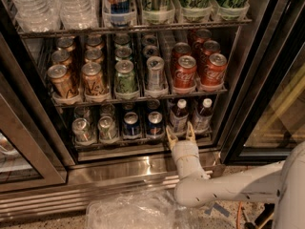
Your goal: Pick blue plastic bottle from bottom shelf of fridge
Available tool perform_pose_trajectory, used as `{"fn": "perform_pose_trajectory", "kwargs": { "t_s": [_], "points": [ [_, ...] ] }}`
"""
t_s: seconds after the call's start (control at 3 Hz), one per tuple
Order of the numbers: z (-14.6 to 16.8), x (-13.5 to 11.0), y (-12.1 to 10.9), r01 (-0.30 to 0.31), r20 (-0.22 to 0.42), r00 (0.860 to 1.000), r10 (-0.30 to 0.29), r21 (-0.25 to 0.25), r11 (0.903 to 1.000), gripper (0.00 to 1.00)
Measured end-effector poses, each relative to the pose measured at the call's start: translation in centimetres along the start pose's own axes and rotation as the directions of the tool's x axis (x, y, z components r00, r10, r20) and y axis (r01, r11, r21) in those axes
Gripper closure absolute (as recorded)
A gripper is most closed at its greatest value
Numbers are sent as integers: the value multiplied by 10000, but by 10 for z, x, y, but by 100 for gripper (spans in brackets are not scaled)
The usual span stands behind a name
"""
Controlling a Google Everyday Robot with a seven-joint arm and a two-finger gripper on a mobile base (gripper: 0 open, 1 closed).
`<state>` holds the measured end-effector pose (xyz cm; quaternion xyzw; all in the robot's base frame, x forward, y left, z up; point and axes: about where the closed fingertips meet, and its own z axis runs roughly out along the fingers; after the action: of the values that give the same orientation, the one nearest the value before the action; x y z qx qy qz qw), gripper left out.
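The blue plastic bottle (178, 116) stands upright on the bottom shelf (119, 145) of the fridge (143, 168), right of centre. It has a white cap and a blue-and-white label. My gripper (179, 130) is open on its white arm, right in front of the bottle's base. Its fingertips (169, 133) are spread to either side of the bottle's lower part and do not grip it. A similar white-capped bottle with a darker label (202, 114) stands just to the right.
Short blue cans (155, 123) and silver cans (81, 130) fill the bottom shelf's left lanes. Red cola cans (213, 70) sit on the rack above the bottles. The open glass door (271, 104) is at right. A clear plastic bag (133, 211) lies on the floor.
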<state>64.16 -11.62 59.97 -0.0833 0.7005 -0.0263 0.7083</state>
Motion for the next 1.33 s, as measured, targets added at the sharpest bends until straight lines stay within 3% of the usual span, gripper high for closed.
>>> {"fn": "perform_pose_trajectory", "kwargs": {
  "t_s": [1.0,1.33],
  "points": [
    [32,-7,1,56,493,9988,-45,-214,9998,34],
    [37,-7,2,70,542,9985,-55,-268,9996,53]
  ]
}}
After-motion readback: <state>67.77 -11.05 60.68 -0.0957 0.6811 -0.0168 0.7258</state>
